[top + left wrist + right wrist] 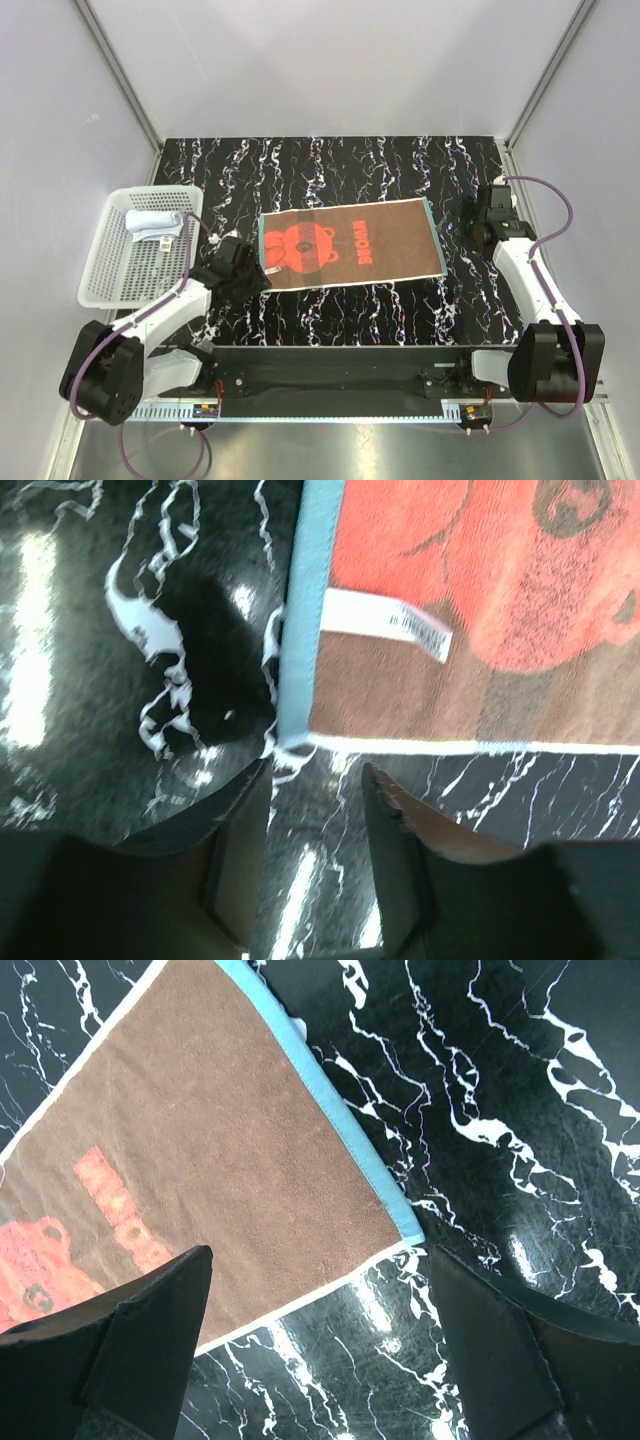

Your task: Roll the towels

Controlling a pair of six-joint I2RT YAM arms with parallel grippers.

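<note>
Rust-brown towel (348,243), printed with a red-orange bear and edged in teal, lies flat and unrolled at the centre of the black marbled table (400,165). Left gripper (315,785) sits at the towel's near left corner, jaws partly open and empty, the corner just ahead of the gap. Right gripper (320,1270) is positioned over a right-hand corner, jaws wide apart, holding nothing. White towel (152,222) lies bundled in the white perforated basket (100,280) at the table's left edge.
</note>
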